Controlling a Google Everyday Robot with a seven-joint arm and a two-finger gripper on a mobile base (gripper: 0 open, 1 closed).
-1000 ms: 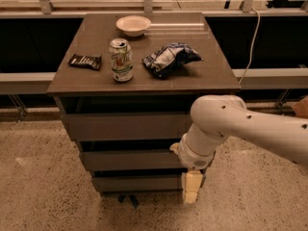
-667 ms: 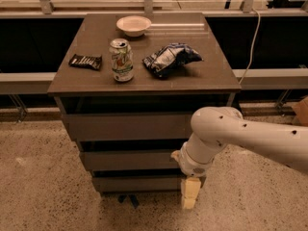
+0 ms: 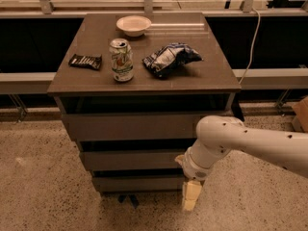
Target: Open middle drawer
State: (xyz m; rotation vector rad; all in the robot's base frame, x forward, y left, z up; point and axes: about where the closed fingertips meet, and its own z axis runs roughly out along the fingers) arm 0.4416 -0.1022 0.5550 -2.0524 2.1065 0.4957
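The cabinet has three grey-brown flat fronts stacked under its top. The middle drawer (image 3: 130, 160) is the mid-sized front, between the taller top front (image 3: 130, 126) and the narrowest bottom front (image 3: 134, 182). All three look pushed in. My gripper (image 3: 189, 196) hangs pointing down at the cabinet's lower right front corner, beside the bottom front and just below the right end of the middle drawer. The white arm (image 3: 250, 143) reaches in from the right and covers the right ends of the two lower fronts.
On the cabinet top (image 3: 202, 76) stand a white bowl (image 3: 133, 25), a green soda can (image 3: 121, 60), a blue chip bag (image 3: 170, 59) and a dark snack bar (image 3: 85, 61). A rail and dark panels run behind. A speckled floor (image 3: 43, 191) lies around.
The arm has sunk a little and the gripper has moved slightly down beside the lower fronts. The drawers and the things on top have not moved.
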